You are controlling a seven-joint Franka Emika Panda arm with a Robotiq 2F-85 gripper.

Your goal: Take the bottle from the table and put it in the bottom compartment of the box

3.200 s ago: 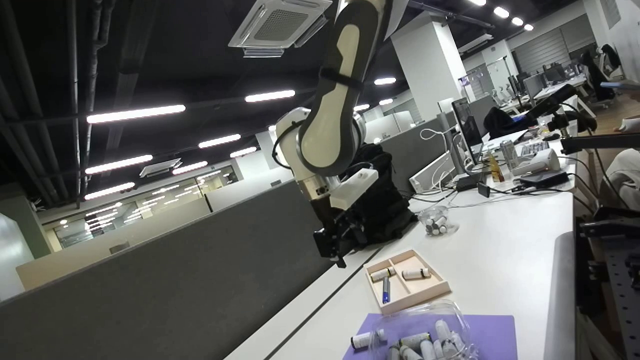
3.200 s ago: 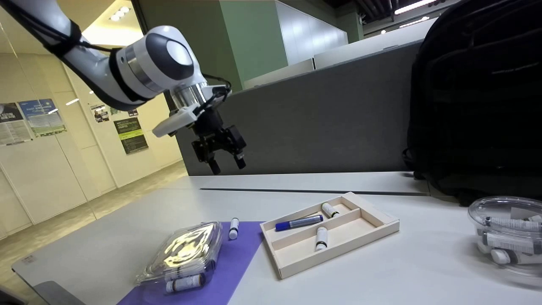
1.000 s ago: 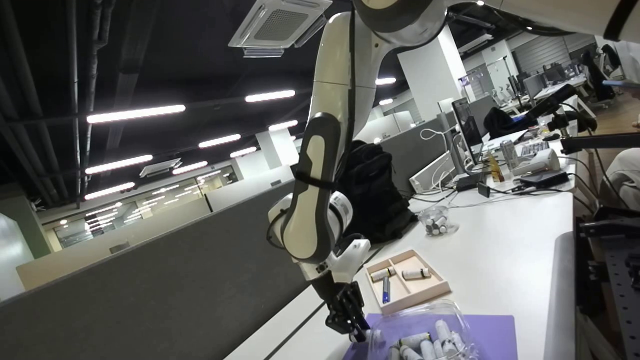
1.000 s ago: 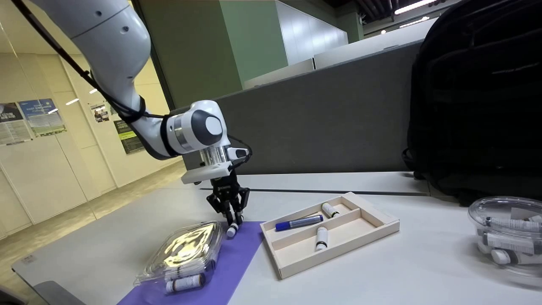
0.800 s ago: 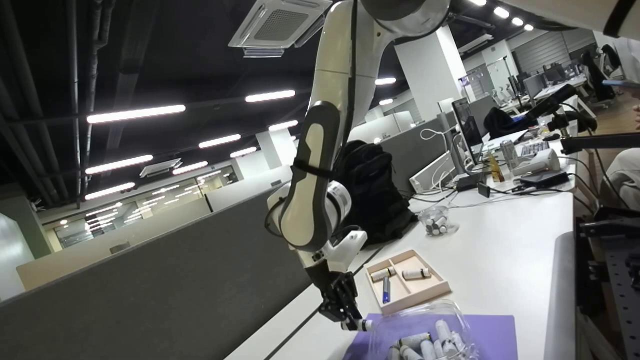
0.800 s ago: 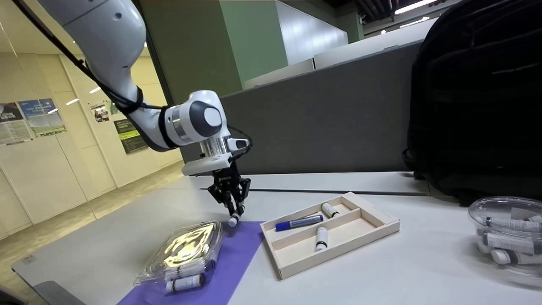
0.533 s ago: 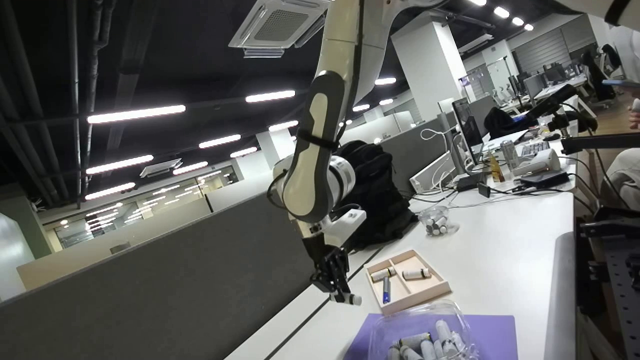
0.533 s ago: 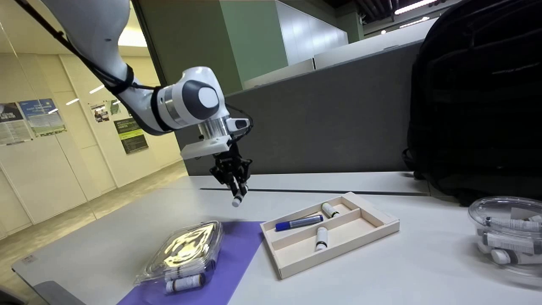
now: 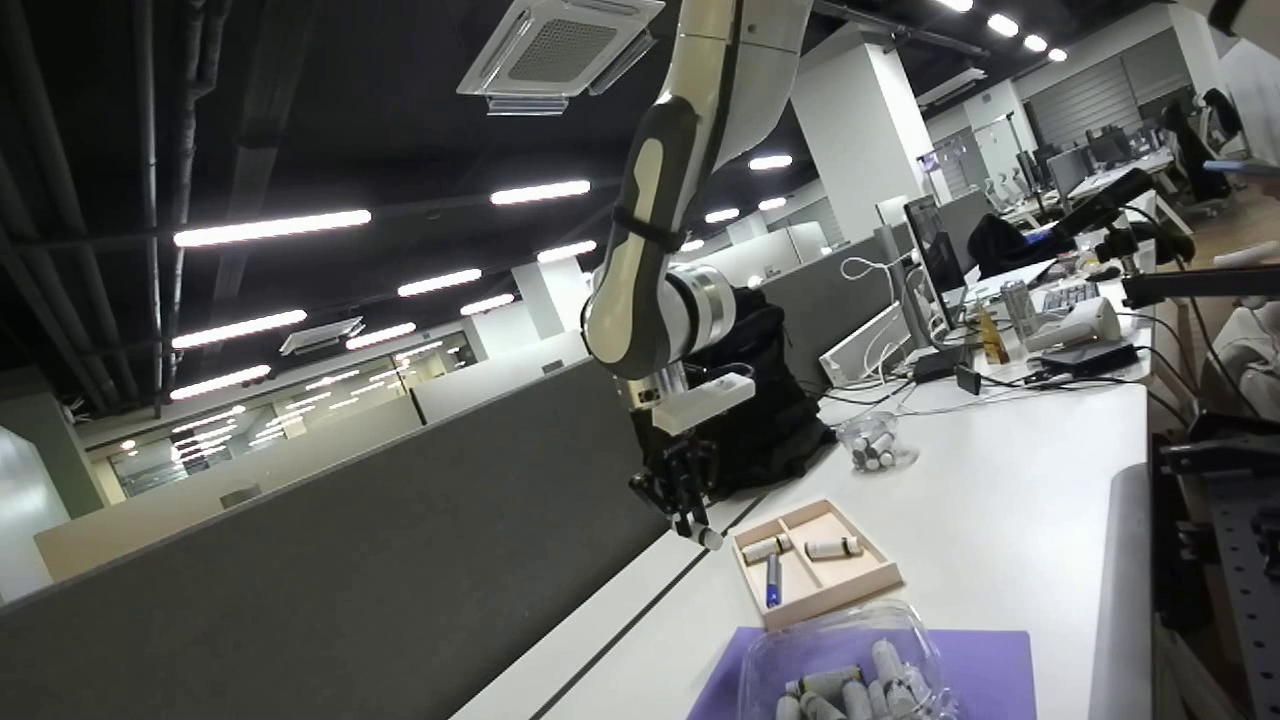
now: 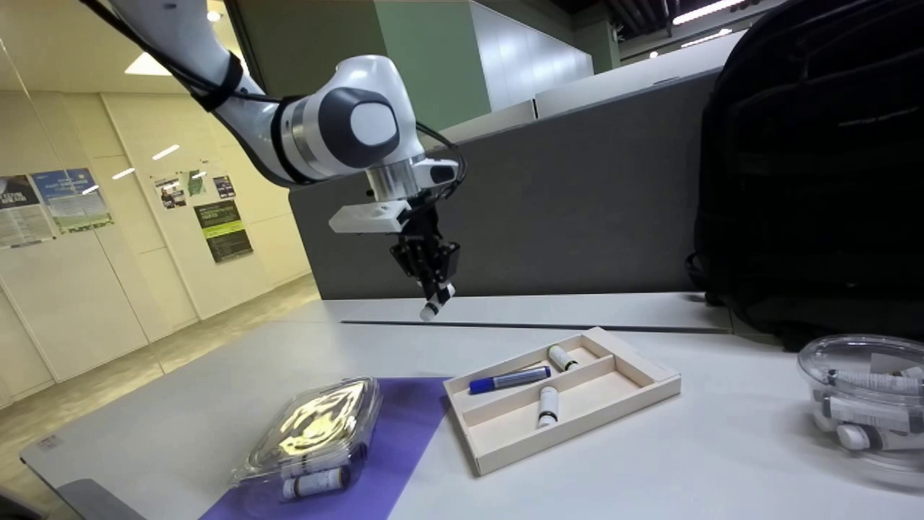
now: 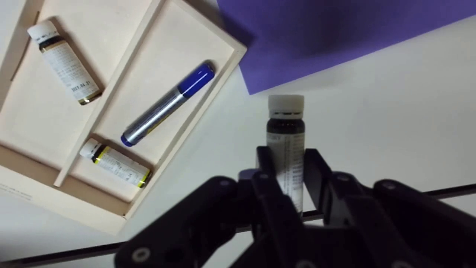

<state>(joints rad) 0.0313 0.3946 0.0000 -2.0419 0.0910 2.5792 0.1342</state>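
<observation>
In the wrist view the bottle (image 11: 285,126), with a white cap and pale label, is held between the two black fingers of my gripper (image 11: 286,150), which is shut on it. Both exterior views show this bottle (image 10: 432,309) tilted and raised above the white table (image 10: 722,448), just short of the tan box (image 9: 835,597). A divider (image 11: 110,93) splits the box. One compartment holds a blue-capped marker (image 11: 167,104) and a yellow-banded bottle (image 11: 121,166). Across the divider lies another bottle (image 11: 70,70). Which compartment counts as the bottom one, I cannot tell.
Beside the box is a purple mat (image 10: 404,426), with a clear plastic container (image 10: 317,426) of several bottles on it. A round clear tub (image 10: 859,404) of bottles stands past the box's far end. A black backpack (image 10: 808,180) and grey partition (image 10: 563,217) line the back.
Earlier the gripper hung open over the table. It came down and closed on the bottle at the purple mat, then lifted it and moved toward the box.
</observation>
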